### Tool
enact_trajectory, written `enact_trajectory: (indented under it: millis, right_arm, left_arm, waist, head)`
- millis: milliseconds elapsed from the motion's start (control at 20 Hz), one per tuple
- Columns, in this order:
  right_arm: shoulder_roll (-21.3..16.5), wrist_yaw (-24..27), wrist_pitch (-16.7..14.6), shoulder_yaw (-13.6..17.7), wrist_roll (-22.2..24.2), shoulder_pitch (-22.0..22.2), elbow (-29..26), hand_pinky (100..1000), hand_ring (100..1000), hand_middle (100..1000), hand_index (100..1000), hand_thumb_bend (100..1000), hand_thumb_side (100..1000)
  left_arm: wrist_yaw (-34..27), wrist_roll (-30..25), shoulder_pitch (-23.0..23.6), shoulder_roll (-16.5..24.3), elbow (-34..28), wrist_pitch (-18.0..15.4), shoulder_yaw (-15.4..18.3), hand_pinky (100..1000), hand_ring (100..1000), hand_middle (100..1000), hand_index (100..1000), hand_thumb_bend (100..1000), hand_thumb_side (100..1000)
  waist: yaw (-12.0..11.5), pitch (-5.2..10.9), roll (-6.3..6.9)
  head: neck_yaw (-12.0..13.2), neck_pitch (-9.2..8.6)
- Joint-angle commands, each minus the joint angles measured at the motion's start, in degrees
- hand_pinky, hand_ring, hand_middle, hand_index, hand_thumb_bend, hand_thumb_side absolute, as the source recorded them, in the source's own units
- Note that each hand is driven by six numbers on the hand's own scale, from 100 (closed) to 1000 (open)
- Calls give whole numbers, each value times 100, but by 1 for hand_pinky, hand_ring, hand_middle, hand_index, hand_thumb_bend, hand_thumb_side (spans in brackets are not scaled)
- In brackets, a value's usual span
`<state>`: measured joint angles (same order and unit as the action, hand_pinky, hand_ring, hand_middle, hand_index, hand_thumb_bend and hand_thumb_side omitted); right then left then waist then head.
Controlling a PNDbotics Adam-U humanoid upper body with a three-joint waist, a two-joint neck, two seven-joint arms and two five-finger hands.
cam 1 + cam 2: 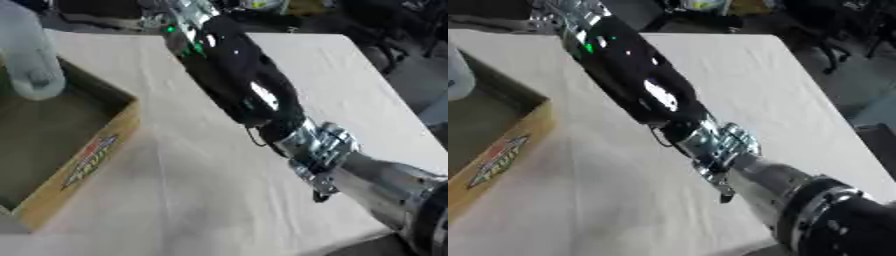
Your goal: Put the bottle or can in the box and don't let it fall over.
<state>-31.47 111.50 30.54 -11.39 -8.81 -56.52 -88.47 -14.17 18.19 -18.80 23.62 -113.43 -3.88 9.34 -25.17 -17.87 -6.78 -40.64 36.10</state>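
Glossy black plastic arm with shiny metal joints, matt cardboard box, pale translucent plastic bottle, matt cloth-covered table

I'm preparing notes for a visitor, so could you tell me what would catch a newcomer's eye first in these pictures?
The robot's black and silver arm dominates, stretching diagonally from the lower right to the top across the pale tablecloth. At the left stands an open cardboard box with a colourful logo on its side, and a translucent bottle is held in the air over the box. Neither hand shows.
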Motion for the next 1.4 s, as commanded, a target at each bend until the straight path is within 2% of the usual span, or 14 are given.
enact_trajectory:
  millis: [50, 350, 700, 1400]
  right_arm:
    - [-26, 56, 60, 54, 21, -67, 81, 505, 513, 551, 869, 247, 984]
    - [124, 54, 137, 69, 17, 71, 345, 502, 506, 544, 861, 261, 998]
    - [237, -290, 290, -3, 87, 259, 590, 502, 501, 540, 859, 273, 1000]
    - [367, -862, 547, -27, 233, 540, 1011, 503, 496, 535, 864, 299, 1000]
  left_arm:
    - [-9, 80, -79, 80, -117, -14, 64, 1000, 690, 676, 826, 295, 832]
    - [-3, 110, -94, 67, -117, -31, 66, 1000, 689, 675, 824, 296, 833]
    - [10, 77, -121, 67, -117, -56, 60, 1000, 688, 673, 824, 293, 835]
    - [27, 44, -78, 61, -117, -44, 58, 1000, 686, 671, 824, 292, 838]
  waist:
    - [-23, 70, 56]
    - [-5, -3, 60]
    - [48, -60, 75]
    - [168, -64, 106]
  head:
    - [-51, -100]
    - [-7, -144]
    - [73, -190]
    - [140, -243]
